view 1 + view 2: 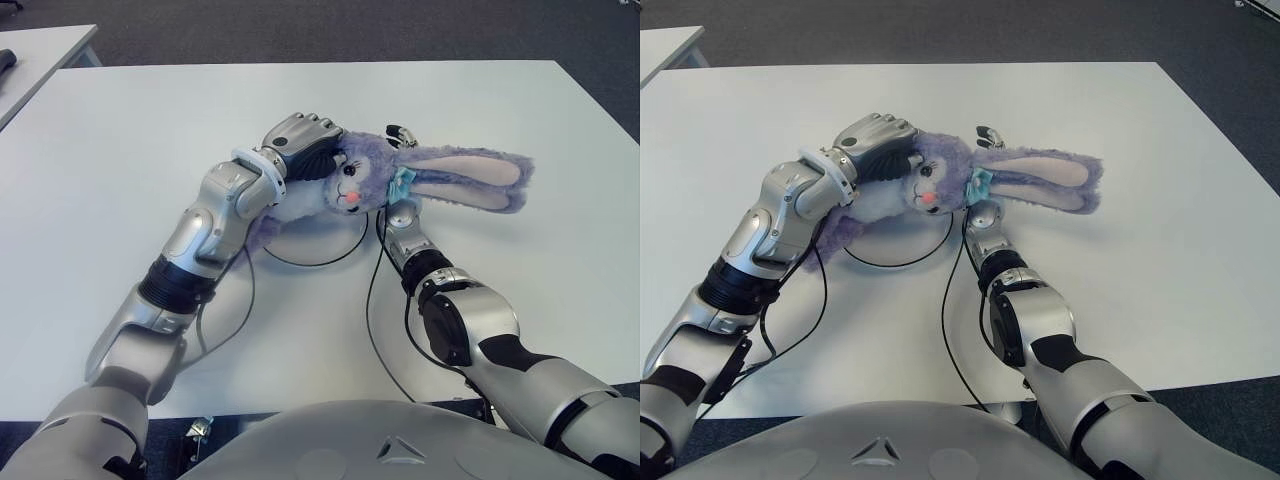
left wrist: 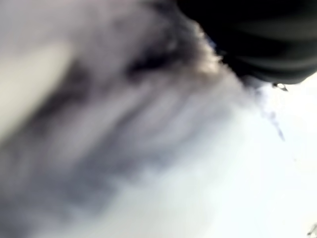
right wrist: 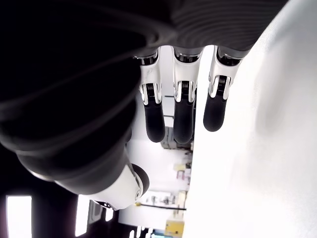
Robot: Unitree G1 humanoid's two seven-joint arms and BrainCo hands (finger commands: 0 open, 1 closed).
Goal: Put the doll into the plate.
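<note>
Left robot hand clamps doll above plate.

Lavender doll with pink inner ears, seemingly teal bow; white table; silver-and-black left hand.

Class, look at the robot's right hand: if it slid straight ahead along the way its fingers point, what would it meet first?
Most likely nothing on the table: the right hand points away from the robot under the purple plush rabbit doll's long ears; the fingers already reach past the doll, though depth is unclear, so contact with it may exist already.
</note>
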